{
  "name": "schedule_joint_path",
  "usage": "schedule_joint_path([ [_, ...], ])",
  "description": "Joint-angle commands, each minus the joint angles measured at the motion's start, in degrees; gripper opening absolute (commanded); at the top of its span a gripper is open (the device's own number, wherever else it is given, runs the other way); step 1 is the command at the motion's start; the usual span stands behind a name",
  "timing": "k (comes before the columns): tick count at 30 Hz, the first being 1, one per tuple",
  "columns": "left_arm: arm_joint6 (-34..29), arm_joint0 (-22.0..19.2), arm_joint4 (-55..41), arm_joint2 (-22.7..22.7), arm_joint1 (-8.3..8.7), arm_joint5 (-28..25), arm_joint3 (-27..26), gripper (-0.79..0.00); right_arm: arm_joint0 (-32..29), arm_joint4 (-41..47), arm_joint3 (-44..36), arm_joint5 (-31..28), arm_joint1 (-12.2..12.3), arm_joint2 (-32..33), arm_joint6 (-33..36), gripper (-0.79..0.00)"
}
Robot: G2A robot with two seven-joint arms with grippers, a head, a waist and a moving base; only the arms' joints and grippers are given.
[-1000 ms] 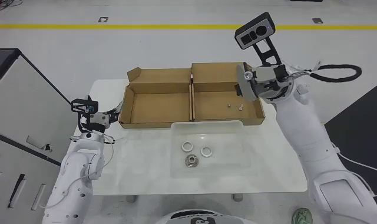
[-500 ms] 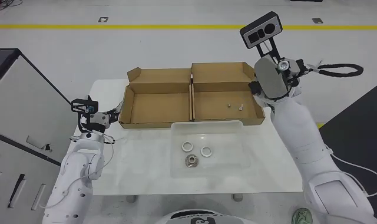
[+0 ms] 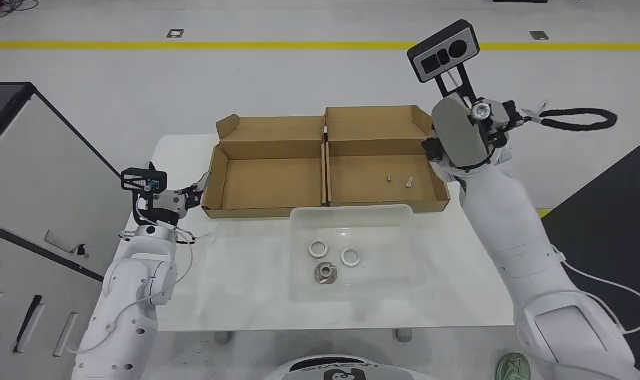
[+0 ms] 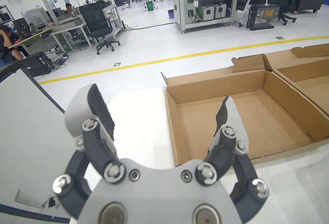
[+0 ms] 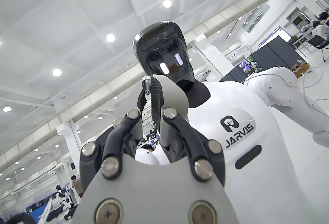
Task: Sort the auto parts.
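**Right pincer pinches a bolt aloft, left pincer spread by the boxes**

The right pincer [image 5: 151, 88] is raised near the far right corner of the right box [image 3: 375, 130]. Its tips are turned upward and pressed on a small silver bolt [image 5: 146, 84]. The left pincer [image 4: 159, 98] is spread, low at the left side of the counter [image 3: 250, 280], just beside the left box [image 3: 265, 180]. The right box holds two small parts [image 3: 388, 179]. In the clear tray [image 3: 400, 280] lie two rings [image 3: 317, 248] and a flanged part [image 3: 323, 272].

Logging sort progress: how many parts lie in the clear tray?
3: one white ring, a second white ring beside it, and a grey metal part nearer the robot. None seems hidden.
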Motion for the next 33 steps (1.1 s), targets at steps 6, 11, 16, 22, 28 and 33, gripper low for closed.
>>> schedule_joint_path([
  [6,0.0,0.0,0.0,0.0,0.0,0.0,0.0,0.0,-2.71,-15.34,2.03,4.24,2.12,9.21,-3.97,-0.785],
  [11,0.0,0.0,0.0,0.0,0.0,0.0,0.0,0.0,-5.16,-28.84,3.73,10.16,4.38,16.91,-4.22,-0.785],
  [16,0.0,0.0,0.0,0.0,0.0,0.0,0.0,0.0,-3.47,-50.8,4.28,14.82,6.83,21.61,-5.34,-0.785],
  [22,0.0,0.0,0.0,0.0,0.0,0.0,0.0,0.0,2.62,-75.13,5.85,14.57,8.44,17.77,-5.58,-0.785],
  [28,0.0,0.0,0.0,0.0,0.0,0.0,0.0,0.0,9.85,-92.38,11.6,11.96,8.1,7.09,-7.86,-0.785],
  [33,0.0,0.0,0.0,0.0,0.0,0.0,0.0,0.0,14.67,-103.84,17.58,10.57,7.0,-2.47,-9.32,-0.785],
])
